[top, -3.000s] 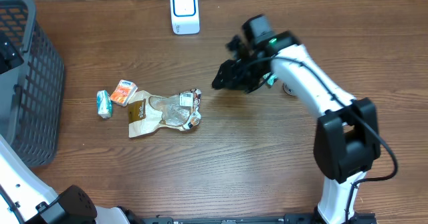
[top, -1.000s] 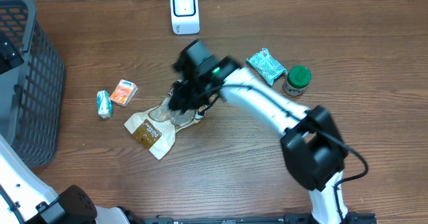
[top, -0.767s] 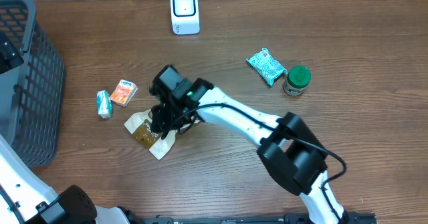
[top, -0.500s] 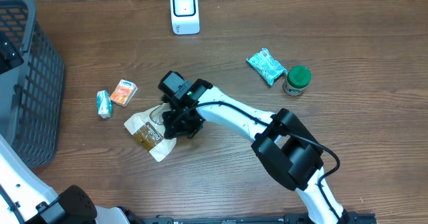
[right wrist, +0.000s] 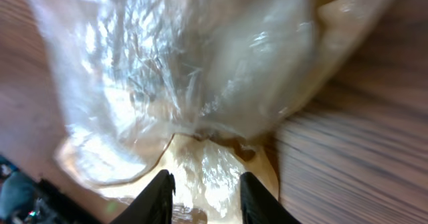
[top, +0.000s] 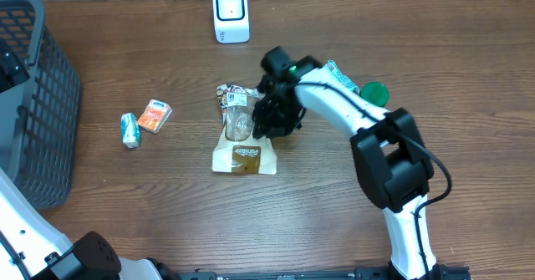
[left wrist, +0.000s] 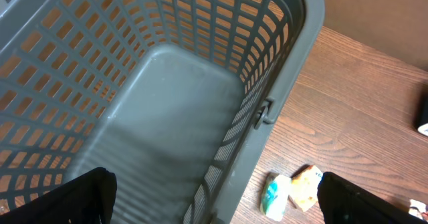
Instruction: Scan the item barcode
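Closest to us, a bare strip of the brown tabletop [top: 318,221] runs along the near edge. A little farther in, near the middle of the tabletop, we see the bag [top: 240,138], the thing to be scanned. It lies flat, with its brown end toward the near edge and its clear, crinkly end toward the far edge. The right claw [top: 269,117] is down at the bag's right side, touching it. From the camera on that arm we see the two fingers [right wrist: 160,192] a little way apart, with the bag's shiny edge between them. We cannot tell whether they pinch the bag or only sit around it.

Toward the left edge lie a white packet [top: 129,130] and an orange packet [top: 155,115], just beside each other and well apart from the bag. The grey basket [top: 38,129] stands at the left edge. The left claw [left wrist: 214,184] hangs over it with its fingers spread wide, and it holds nothing.

Farther back, beside the right arm, stands a jar [top: 374,91] with a green lid. The white scanner [top: 230,14] stands at the far edge, well apart from the bag.
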Robot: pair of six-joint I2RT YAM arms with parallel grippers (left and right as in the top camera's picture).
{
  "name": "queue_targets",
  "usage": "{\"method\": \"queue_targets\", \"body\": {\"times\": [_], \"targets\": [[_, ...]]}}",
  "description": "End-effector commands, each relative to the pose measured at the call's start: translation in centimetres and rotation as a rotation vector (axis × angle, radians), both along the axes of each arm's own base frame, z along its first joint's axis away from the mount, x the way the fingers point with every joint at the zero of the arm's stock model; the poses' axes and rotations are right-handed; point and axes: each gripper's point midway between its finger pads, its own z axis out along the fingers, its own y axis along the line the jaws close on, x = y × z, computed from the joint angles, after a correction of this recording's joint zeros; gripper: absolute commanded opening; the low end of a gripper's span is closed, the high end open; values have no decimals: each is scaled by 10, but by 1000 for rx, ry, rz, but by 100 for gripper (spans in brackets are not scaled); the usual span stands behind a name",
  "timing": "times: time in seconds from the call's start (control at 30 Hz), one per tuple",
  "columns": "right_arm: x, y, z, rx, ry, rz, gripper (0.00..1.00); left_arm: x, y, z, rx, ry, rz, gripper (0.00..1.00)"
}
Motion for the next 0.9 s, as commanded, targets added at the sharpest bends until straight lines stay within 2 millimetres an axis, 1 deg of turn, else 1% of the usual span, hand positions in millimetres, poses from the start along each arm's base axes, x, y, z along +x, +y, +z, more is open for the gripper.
{"method": "queue_targets", "body": {"times": [0.0, 0.07, 0.1, 0.13, 0.27, 0.3, 0.33, 0.5, 0.57, 0.87], "targets": [[24, 2, 52, 117, -95, 32, 34, 1, -1, -1, 4, 3, -16, 100], [33, -6, 68, 125, -119, 11, 40, 1, -1, -1, 4, 3, -16, 99], [40, -16, 76, 125, -128, -13, 49, 1, -1, -1, 4, 3, -16, 100], [46, -24, 77, 123, -127, -33, 50, 1, -1, -1, 4, 3, -16, 100], [46, -30, 59, 113, -110, -45, 50, 1, -1, -1, 4, 3, -16, 100], [42, -32, 48, 107, -98, -44, 51, 1, -1, -1, 4, 3, -16, 100], [40, -32, 43, 105, -92, -43, 50, 1, -1, -1, 4, 3, -16, 100], [27, -36, 16, 89, -58, -40, 50, 1, -1, -1, 4, 3, -16, 99], [26, -36, 8, 92, -61, -40, 50, 1, -1, -1, 4, 3, -16, 99], [30, -32, -8, 116, -113, -34, 50, 1, -1, -1, 3, 4, -17, 100]]}}
